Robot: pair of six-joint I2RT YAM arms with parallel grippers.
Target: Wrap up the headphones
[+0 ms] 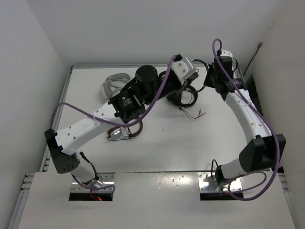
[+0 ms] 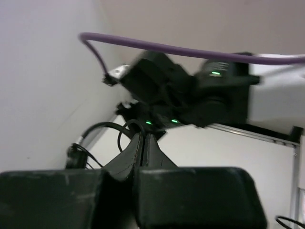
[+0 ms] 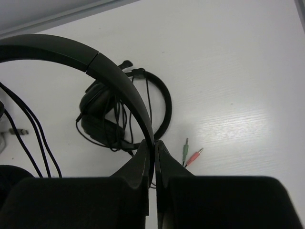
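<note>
My right gripper (image 3: 154, 143) is shut on the thin black headband of the slim headphones (image 3: 109, 67) and holds them above the table. Their long thin cable (image 3: 28, 129) hangs down at the left. In the top view the headband (image 1: 200, 61) shows between the two wrists at the back of the table, with my right gripper (image 1: 209, 76) beside it. My left gripper (image 2: 143, 136) is shut, and a loop of the thin cable (image 2: 102, 125) runs up to its tips. It points at the right arm's wrist. In the top view it (image 1: 194, 76) is just left of the headphones.
Bulkier black headphones (image 3: 100, 119) lie on the table under the held headband, their green and red plugs (image 3: 193, 155) to the right; they also show in the top view (image 1: 183, 99). Brown-and-silver headphones (image 1: 121, 133) lie under the left arm. A grey item (image 1: 113, 85) lies at back left.
</note>
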